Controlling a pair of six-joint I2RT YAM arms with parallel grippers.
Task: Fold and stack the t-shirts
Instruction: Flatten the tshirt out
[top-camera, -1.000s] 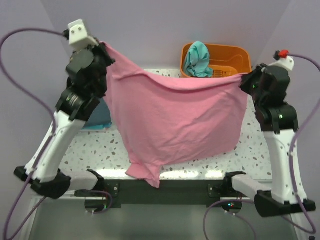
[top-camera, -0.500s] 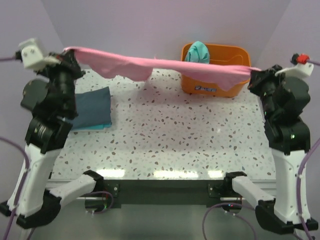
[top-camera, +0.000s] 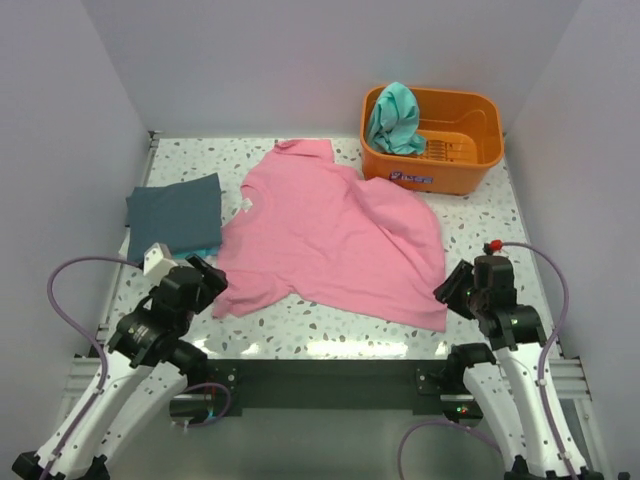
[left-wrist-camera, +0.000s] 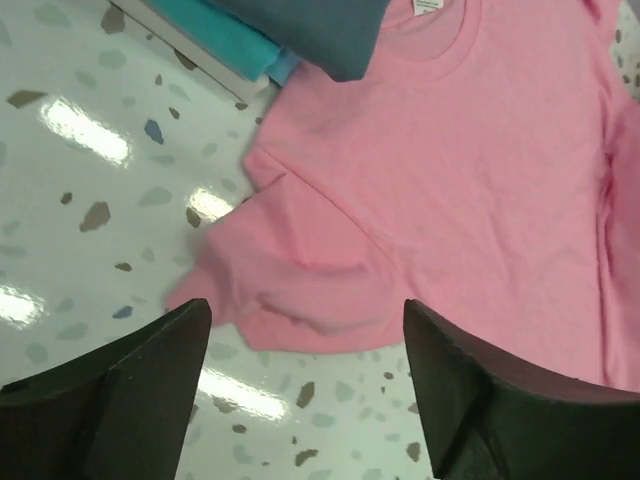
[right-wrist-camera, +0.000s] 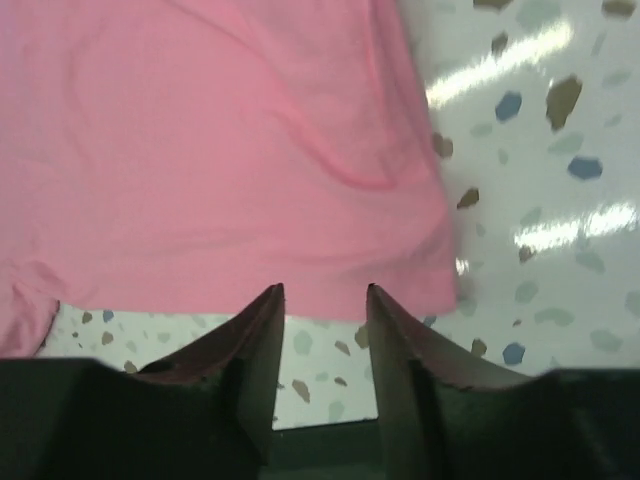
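The pink t-shirt (top-camera: 330, 235) lies spread on the table with its collar toward the left and a fold along its right side. It partly fills the left wrist view (left-wrist-camera: 450, 170) and the right wrist view (right-wrist-camera: 200, 150). The dark slate t-shirt (top-camera: 175, 213) lies folded at the left, over a turquoise layer (left-wrist-camera: 215, 40). A teal t-shirt (top-camera: 393, 118) hangs bunched in the basket. My left gripper (top-camera: 205, 275) (left-wrist-camera: 306, 305) stands open just short of the pink sleeve. My right gripper (top-camera: 455, 285) (right-wrist-camera: 325, 288) is open at the hem's near right corner, holding nothing.
The orange plastic basket (top-camera: 480, 100) stands at the back right of the speckled table (top-camera: 300, 315). Purple walls close in the left, back and right. Both arms are low at the table's near edge.
Both grippers have let go of the pink t-shirt, which was stretched in the air between them and now lies on the table. Both arms have dropped back to the near edge with jaws open.
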